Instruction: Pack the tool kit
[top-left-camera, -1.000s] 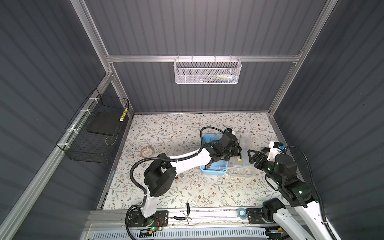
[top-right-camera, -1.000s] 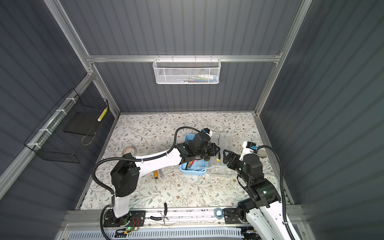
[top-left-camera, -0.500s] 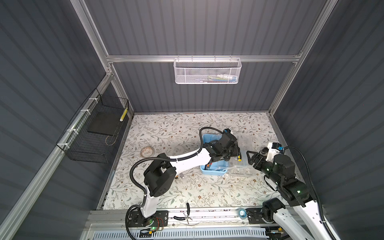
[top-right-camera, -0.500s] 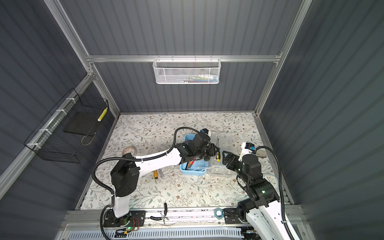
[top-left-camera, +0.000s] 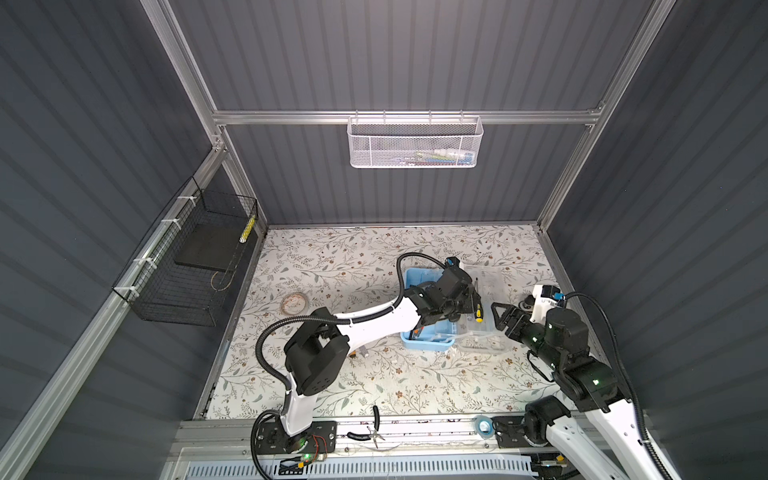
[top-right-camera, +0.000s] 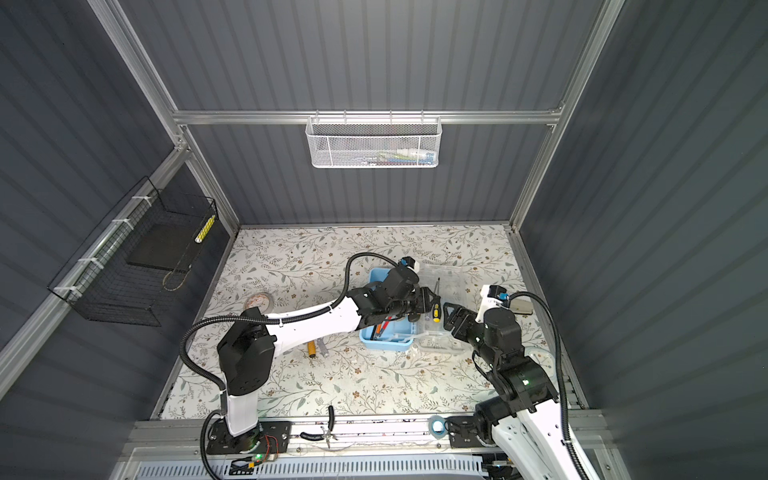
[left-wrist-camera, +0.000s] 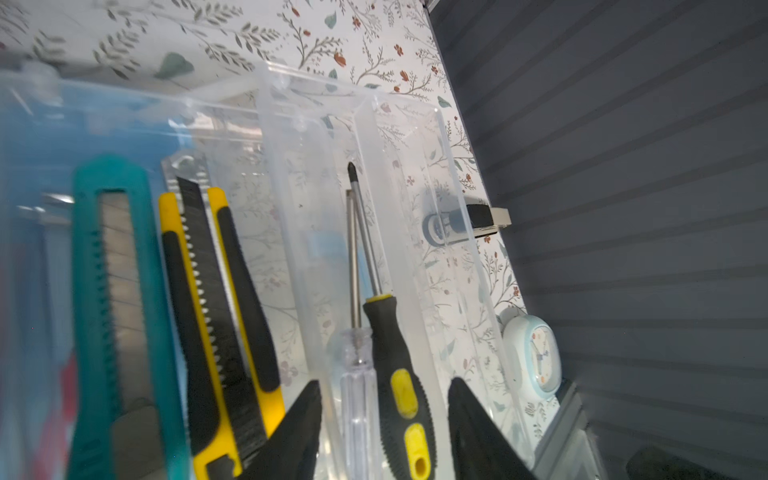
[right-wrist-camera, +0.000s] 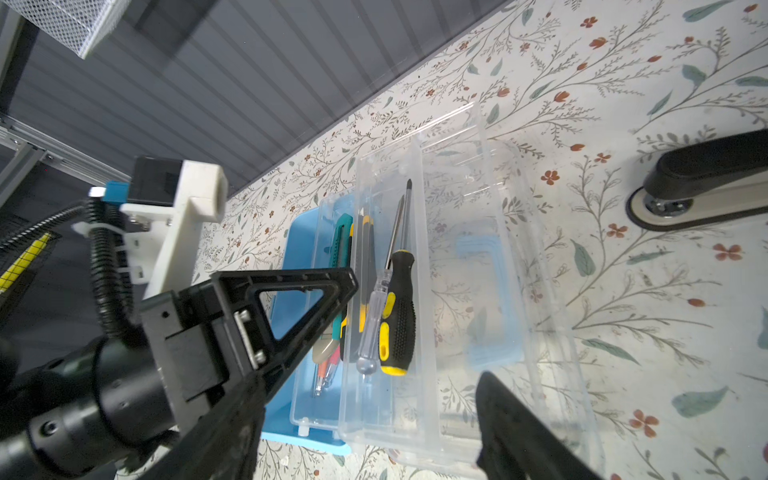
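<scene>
Black-handled pliers lie on the front rail, nearest. Right gripper hovers just beside the clear plastic lid, fingers wide apart, empty. Small rectangular light-blue plastic box sits mid-table on the floral mat, lid lying open flat on the right arm's side. Left gripper is over the box, fingers apart either side of the black-and-yellow screwdriver, not gripping it. Clear-handled screwdriver lies alongside, touching. Teal utility knife and yellow-black utility knife lie side by side in the box. Farther: black-and-cream stapler, white mesh basket on the back wall.
</scene>
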